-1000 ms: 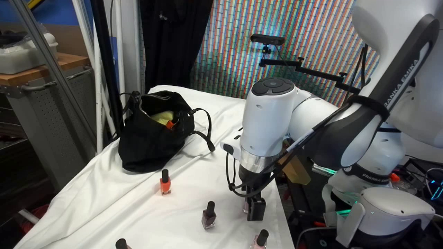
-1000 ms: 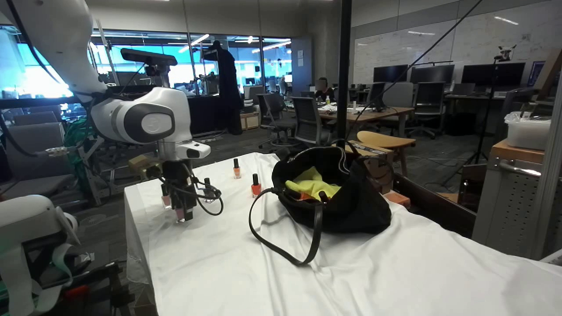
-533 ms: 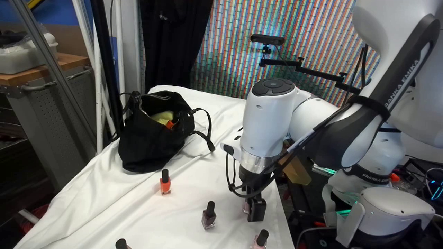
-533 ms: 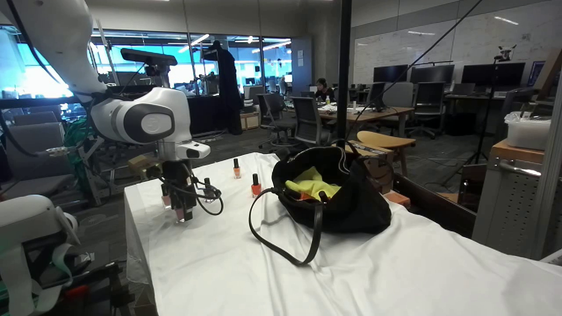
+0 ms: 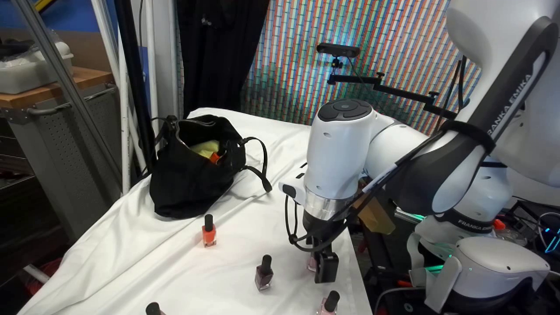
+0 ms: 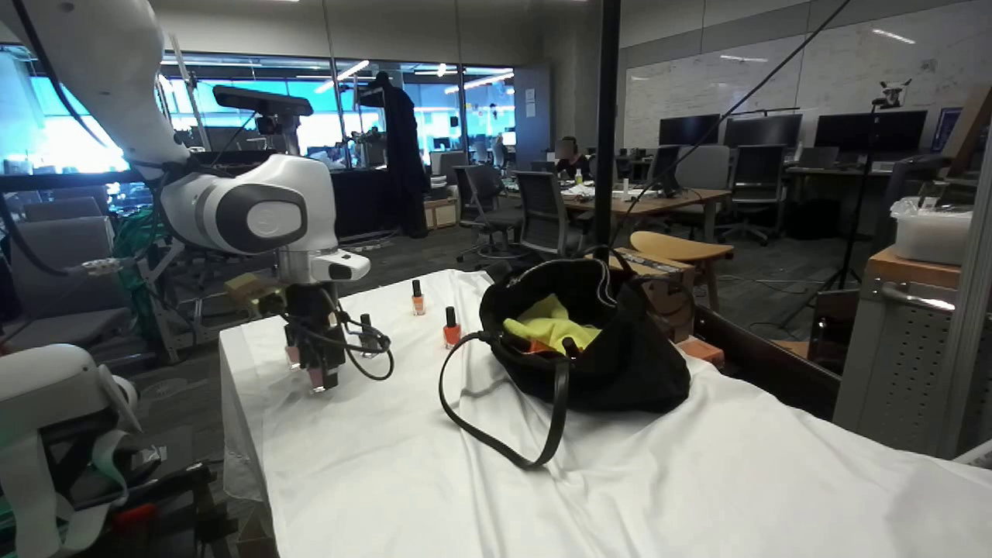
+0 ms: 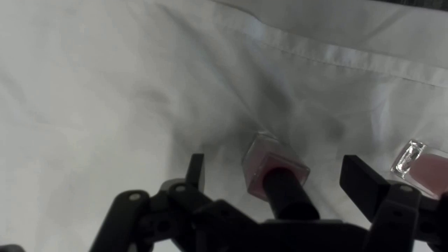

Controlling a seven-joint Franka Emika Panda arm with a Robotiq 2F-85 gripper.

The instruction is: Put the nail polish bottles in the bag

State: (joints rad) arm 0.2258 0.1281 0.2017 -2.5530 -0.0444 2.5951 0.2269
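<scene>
A wrinkled white cloth [image 6: 697, 496] covers the table [image 5: 280, 148], and the black bag [image 5: 188, 188] sits slouched on it. Upright on the cloth stand 5 nail polish bottles [image 6: 452, 336]: a red-orange bottle [image 5: 209, 236] nearest the bag, a light orange bottle [image 6: 418, 304], a dark bottle [image 5: 264, 278], and, near the table's edge, 2 pink bottles [image 7: 267, 166] [image 7: 427, 171].

On the white-draped worktop [image 5: 166, 267] the black bag [image 5: 188, 188] is slouching open, its yellow-green inside [image 5: 203, 148] showing beside a patch of orange [image 5: 214, 158], with an orange-red bottle [image 5: 209, 234] standing upright near it. And here the tool [image 5: 318, 260] is pointing straight down, partly hiding a pink bottle [image 5: 311, 263]! A dark bottle [image 5: 264, 278] is standing upright near that pair, while a second pink bottle [image 5: 327, 306] and a black-capped bottle [image 5: 153, 309] are poking up at the view's bottom edge.
</scene>
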